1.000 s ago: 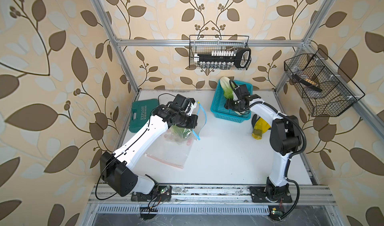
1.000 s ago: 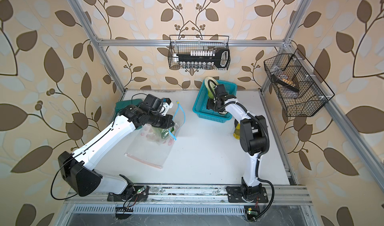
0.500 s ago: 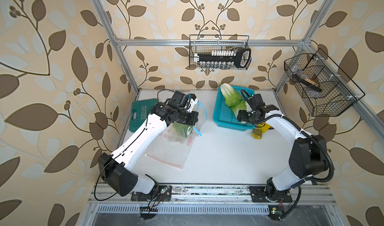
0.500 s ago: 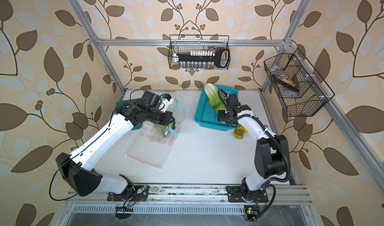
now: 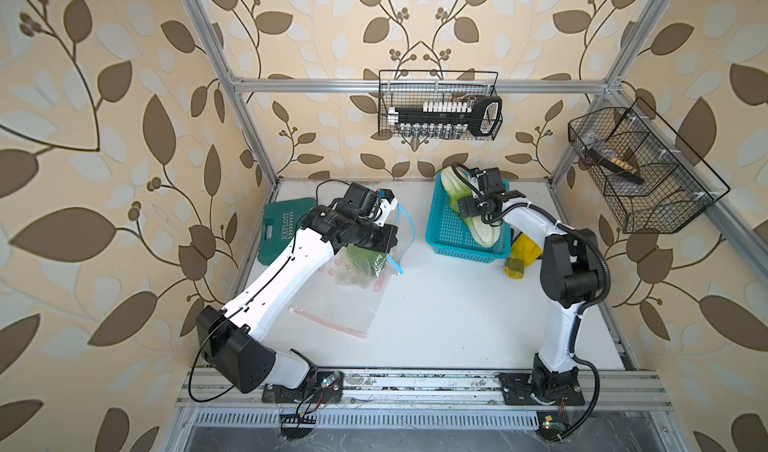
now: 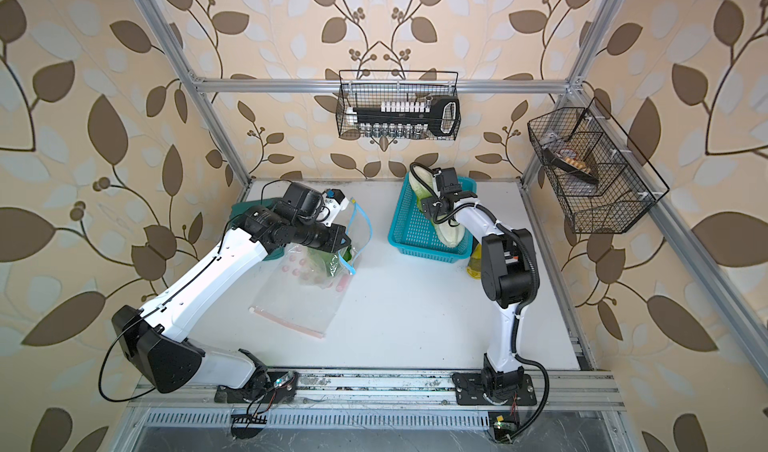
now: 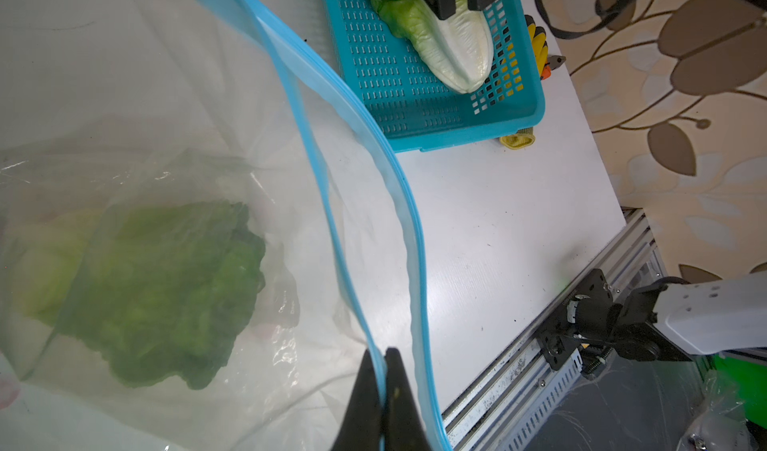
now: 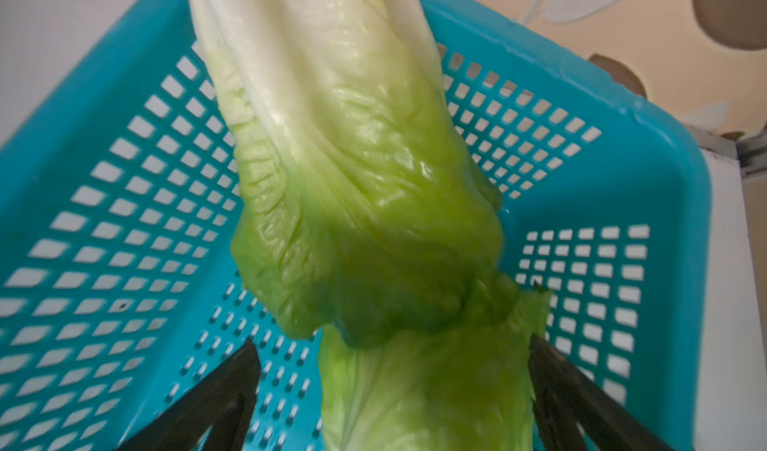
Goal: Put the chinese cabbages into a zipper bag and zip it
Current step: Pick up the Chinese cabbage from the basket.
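Right tool (image 8: 391, 341): jaws spread wide, down inside the teal perforated plastic basket (image 5: 446, 229), straddling crinkly green leaf. Nothing clamped as far as we can see.
Lying cabbage (image 5: 484, 233): a pale-stalked, green-topped chinese cabbage head flat on the basket floor. Its leaf end sits at the tool, its long axis runs back under the wrist, and its stalk points at the basket's front corner.
Leaning cabbage (image 8: 332, 137): a second head propped on the far rim, its leaf tip overlapping the first right at the jaws. We reckon that's what's in the way, since a close could pinch both heads or just loose leaf.
Bagged cabbage (image 7: 157, 278): the third head, already inside the clear zipper bag with the blue zip rim (image 7: 315, 83).
Left tool (image 7: 379, 355): pinched tight on that blue rim, holding the mouth up.
Nearer arm: the right one, no contest. It's sitting in the basket and the left is busy.
Route: the bag lies to the left of the basket with bare white desk (image 5: 436, 312) between them, so there's only the basket wall to clear.
Around: a flat clear bag with a pink strip (image 5: 332, 308), a dark green tool case (image 5: 284, 229) and a yellow item (image 5: 519, 258) by the basket that we can't identify.
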`<state>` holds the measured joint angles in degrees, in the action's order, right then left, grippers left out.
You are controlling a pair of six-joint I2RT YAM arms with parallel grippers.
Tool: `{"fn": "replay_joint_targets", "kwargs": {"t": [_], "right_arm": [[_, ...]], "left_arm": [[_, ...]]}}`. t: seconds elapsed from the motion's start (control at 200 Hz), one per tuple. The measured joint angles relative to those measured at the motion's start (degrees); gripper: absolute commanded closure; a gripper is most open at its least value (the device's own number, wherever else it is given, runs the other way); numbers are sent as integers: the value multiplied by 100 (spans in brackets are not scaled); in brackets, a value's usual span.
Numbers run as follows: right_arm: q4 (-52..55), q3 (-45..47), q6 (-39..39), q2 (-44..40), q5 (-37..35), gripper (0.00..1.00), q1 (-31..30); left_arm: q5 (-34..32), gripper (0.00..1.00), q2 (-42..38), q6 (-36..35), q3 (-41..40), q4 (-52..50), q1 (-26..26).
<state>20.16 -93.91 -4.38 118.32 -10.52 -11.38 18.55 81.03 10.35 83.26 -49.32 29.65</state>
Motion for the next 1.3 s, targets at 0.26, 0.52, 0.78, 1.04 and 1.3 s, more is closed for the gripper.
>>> {"fn": "replay_joint_targets", "kwargs": {"t": [0.26, 0.52, 0.78, 1.04, 1.3], "right_arm": [[-651, -219, -643, 658, 133, 34, -74], [-1235, 496, -457, 114, 619, 83, -138], [-1272, 1202, 96, -1637, 1165, 93, -415], [-487, 1631, 920, -2739, 1451, 100, -466], [450, 1934, 2216, -3403, 2511, 100, -463]], "left_arm": [[94, 100, -2, -2, -205, 17, 2], [68, 100, -149, -50, -417, 138, 0], [-111, 100, -190, -105, -522, 289, 0], [-96, 100, -192, 44, -811, 745, 2], [-98, 100, -192, 214, -1058, 1213, 2]]}}
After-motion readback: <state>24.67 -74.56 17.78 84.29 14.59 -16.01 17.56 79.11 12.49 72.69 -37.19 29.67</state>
